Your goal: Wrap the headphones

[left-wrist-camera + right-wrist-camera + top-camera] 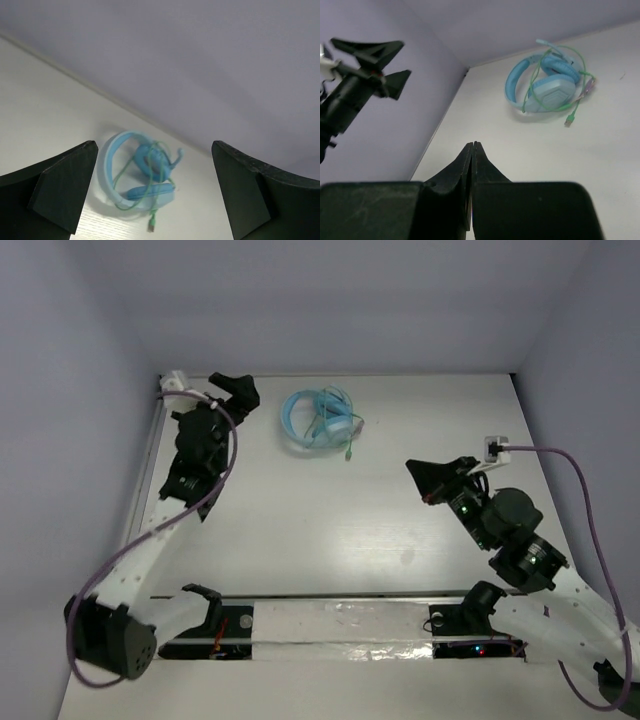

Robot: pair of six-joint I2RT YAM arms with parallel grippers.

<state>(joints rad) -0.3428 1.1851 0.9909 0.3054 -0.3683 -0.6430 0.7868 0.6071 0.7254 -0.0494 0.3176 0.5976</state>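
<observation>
Blue padded headphones [318, 420] lie wound in thin green cable [152, 216].

I am reaching my left arm [190, 455] far forward along my left side, and I am holding my left gripper [232, 390] with its two fingers [60, 190] spread wide apart, gripping nothing. I am bending my right arm [520, 540] on my right side and pointing my right gripper [422, 472] forward and inward. I am pressing its tips flat together, with no gap showing between them.
</observation>
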